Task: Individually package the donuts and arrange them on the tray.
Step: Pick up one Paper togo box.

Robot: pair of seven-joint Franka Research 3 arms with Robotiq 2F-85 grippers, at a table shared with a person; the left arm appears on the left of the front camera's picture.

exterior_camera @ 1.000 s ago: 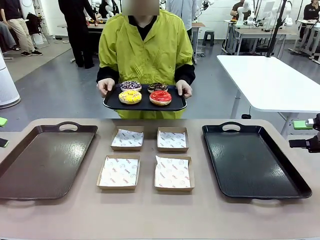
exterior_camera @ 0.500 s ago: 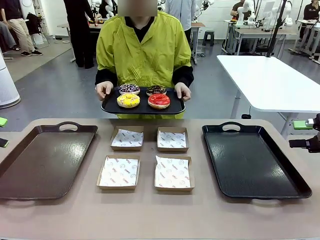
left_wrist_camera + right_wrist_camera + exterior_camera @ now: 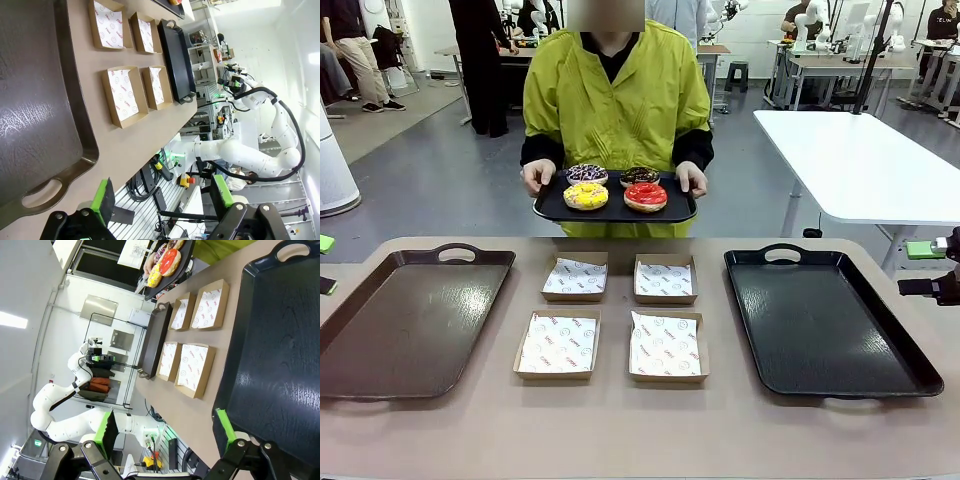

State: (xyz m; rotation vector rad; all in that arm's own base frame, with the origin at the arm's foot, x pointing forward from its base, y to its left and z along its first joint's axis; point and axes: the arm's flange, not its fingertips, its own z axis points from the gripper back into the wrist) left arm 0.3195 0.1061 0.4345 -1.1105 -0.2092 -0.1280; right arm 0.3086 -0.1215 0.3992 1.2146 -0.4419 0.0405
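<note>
Black serving tray [image 3: 548, 208], held by the person [image 3: 615, 100] past the far edge of the table [image 3: 620, 430], carries the four donuts [image 3: 645, 196]. Jaws wide and empty, left gripper [image 3: 162, 197] and right gripper [image 3: 165, 429] sit at its left and right sides, well apart from them.

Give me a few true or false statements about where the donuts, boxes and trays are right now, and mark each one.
1. A person holds a small black tray carrying four donuts. True.
2. The red donut already sits in one of the boxes. False: it is on the held tray, and the four boxes on the table hold only printed paper.
3. The boxes lie between the left tray and the right tray. True.
4. The left gripper is shut on a donut. False: its jaws stand open with nothing between them.
</note>
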